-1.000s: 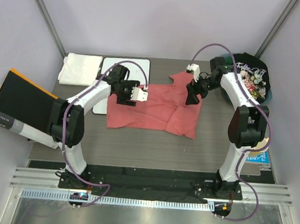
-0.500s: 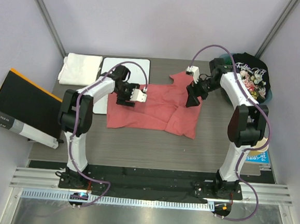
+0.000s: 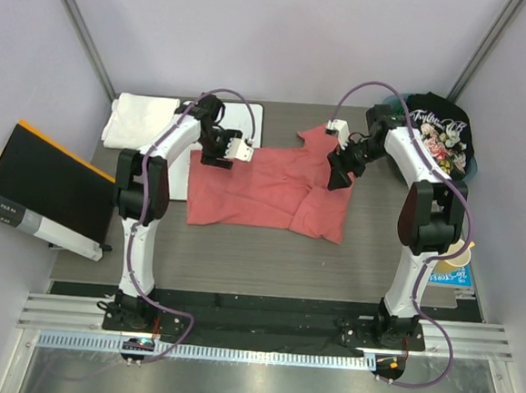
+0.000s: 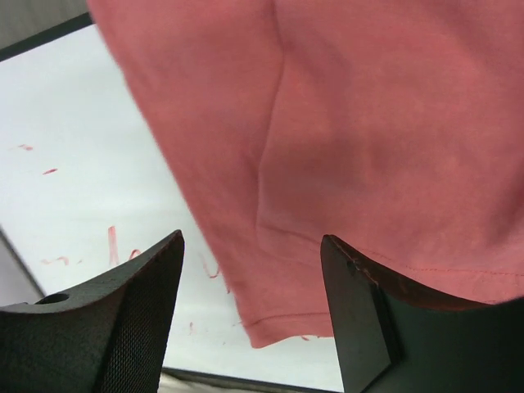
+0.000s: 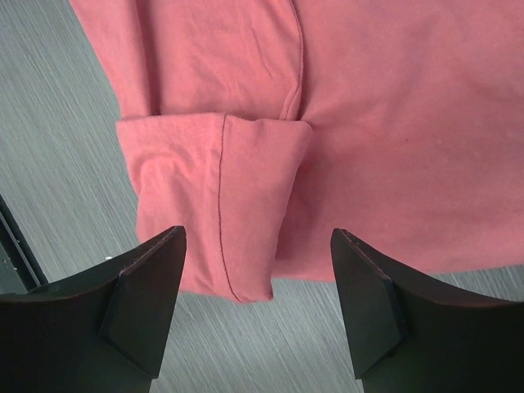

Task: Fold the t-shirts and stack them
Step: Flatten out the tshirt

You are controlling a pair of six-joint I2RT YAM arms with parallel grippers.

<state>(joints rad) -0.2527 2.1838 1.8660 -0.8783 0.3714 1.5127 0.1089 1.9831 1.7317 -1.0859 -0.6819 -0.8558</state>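
Over the last second the left gripper (image 4: 252, 246) has been sliding away from the middle of the red shirt (image 3: 273, 188) toward its far-left corner. It is now hanging with its jaws spread above the bottom hem (image 4: 270, 315), which is lying over the whiteboard (image 4: 74, 164). The right gripper (image 5: 258, 237) has barely been moving. Its jaws are also spread and holding nothing, and it is hovering over the doubled-over sleeve (image 5: 213, 196) at the shirt's far-right side.

The red shirt is lying loosely spread on the table (image 3: 259, 251), not yet folded. The white shirt (image 3: 141, 120) is sitting folded at the far left and the black shirt (image 3: 441, 138) is waiting at the far right. Both arms appear to be lining up for a grasp, so the fold is only just starting.
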